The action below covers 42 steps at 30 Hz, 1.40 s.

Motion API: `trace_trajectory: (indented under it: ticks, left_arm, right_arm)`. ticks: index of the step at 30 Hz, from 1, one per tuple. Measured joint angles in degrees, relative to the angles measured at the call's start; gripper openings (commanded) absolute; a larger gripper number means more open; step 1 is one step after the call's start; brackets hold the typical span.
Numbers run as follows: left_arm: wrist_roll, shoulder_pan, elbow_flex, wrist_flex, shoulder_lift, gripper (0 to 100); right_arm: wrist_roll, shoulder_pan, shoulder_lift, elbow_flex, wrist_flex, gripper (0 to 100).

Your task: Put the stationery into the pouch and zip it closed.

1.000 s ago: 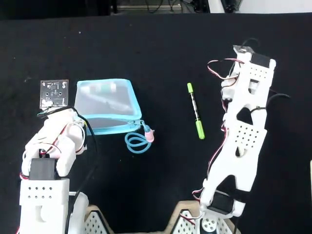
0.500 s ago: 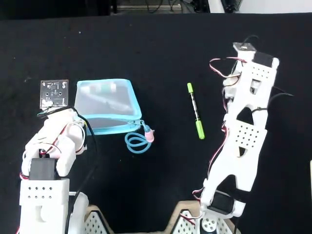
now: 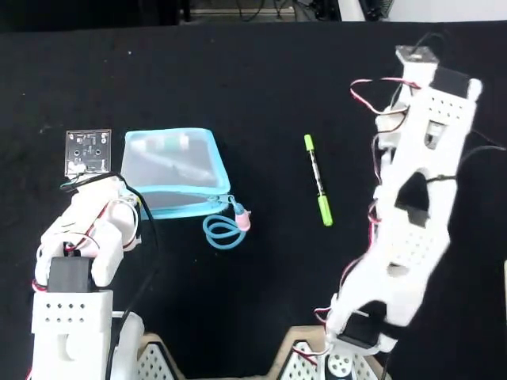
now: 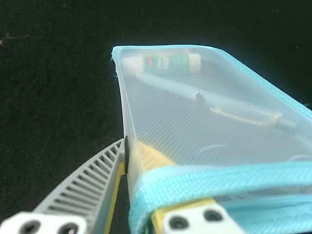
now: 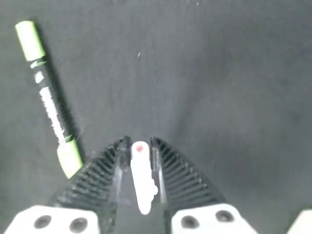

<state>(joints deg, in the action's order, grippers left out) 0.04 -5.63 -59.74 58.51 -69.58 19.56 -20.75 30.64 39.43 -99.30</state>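
Observation:
The translucent pouch (image 3: 170,170) with light blue trim lies left of centre, and a white and green tube and a slim pen show through its mesh (image 4: 195,102). My left gripper (image 4: 127,156) is shut on the pouch's near-left blue edge; the high view shows the left gripper (image 3: 129,212) at that corner. A green and black pen (image 3: 318,180) lies alone on the black table, also seen as the pen (image 5: 48,97) beside my right gripper (image 5: 140,144). That gripper is shut on a small white stick (image 5: 141,180) and hangs above the cloth. The right arm (image 3: 416,206) stands right of the pen.
A pink zipper pull with a looped blue cord (image 3: 225,228) lies at the pouch's near-right corner. A small square grey board (image 3: 88,152) sits just left of the pouch. The black table (image 3: 261,95) stretches bare between pouch and pen.
The right arm has risen, with hardly any move sideways. The left arm and the pouch have stayed put.

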Motion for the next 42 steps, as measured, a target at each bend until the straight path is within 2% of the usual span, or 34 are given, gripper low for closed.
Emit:
trace_trajectory:
  ticks: [10,14,28,34,42]
  left_arm:
    - [0.00,0.00,0.00,0.00,0.00,3]
    - [0.00,0.00,0.00,0.00,0.00,3]
    - [0.00,0.00,0.00,0.00,0.00,3]
    - [0.00,0.00,0.00,0.00,0.00,3]
    - [0.00,0.00,0.00,0.00,0.00,3]
  right_arm:
    - [0.00,0.09,-34.02,-14.24,0.00,1.0]
    - [0.00,3.43,-45.98,-18.90,0.00,1.0]
    - [-8.09,30.86,-81.93,-32.53,0.88,1.1]
    - [-8.44,43.96,-92.66,-39.30,9.49,1.1]
    - [-8.62,59.43,-106.99,-57.49,26.37,1.1]
